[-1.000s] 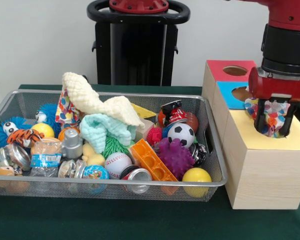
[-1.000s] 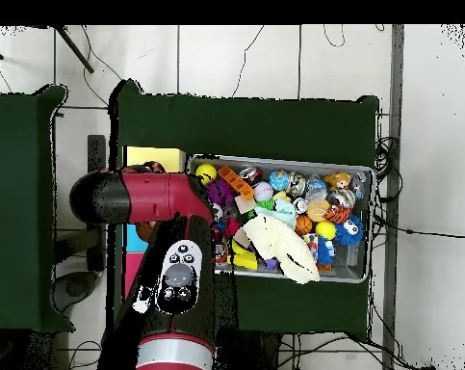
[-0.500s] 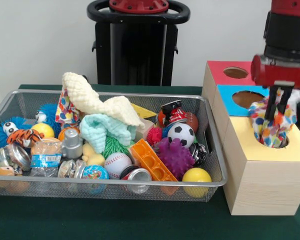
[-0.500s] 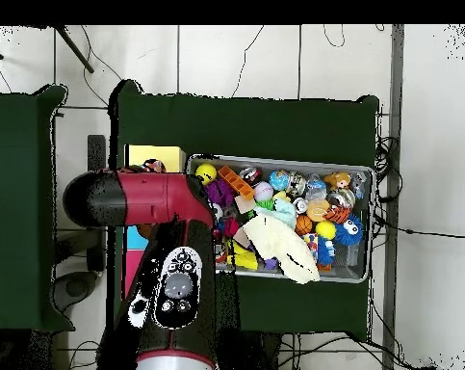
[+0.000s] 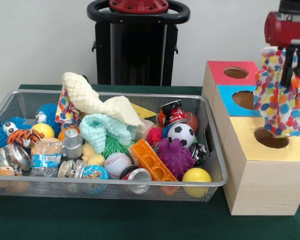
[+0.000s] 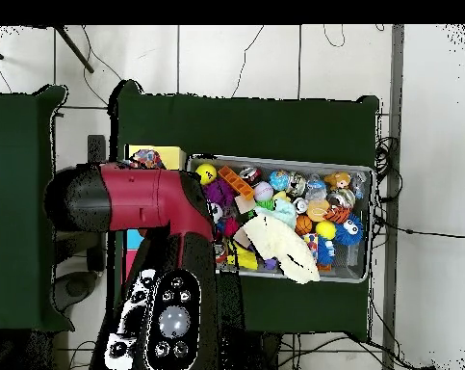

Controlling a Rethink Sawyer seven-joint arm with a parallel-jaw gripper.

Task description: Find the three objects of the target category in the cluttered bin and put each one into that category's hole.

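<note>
The jaws (image 5: 294, 60) grip the spotted cloth (image 5: 284, 100) hanging just above the yellow box's hole (image 5: 270, 138), just pulled out, while more cloths lie at ten o'clock in the bin (image 5: 20, 102).

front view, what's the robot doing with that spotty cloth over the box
The gripper is shut on a polka-dot cloth and holds it in the air above the round hole in the yellow section of the wooden box. The cloth hangs free, its lower edge just over the hole, and it has just been pulled out. The mesh bin beside the box is full of balls, cans and toys, with a cream knitted cloth and a mint one on top.
</note>
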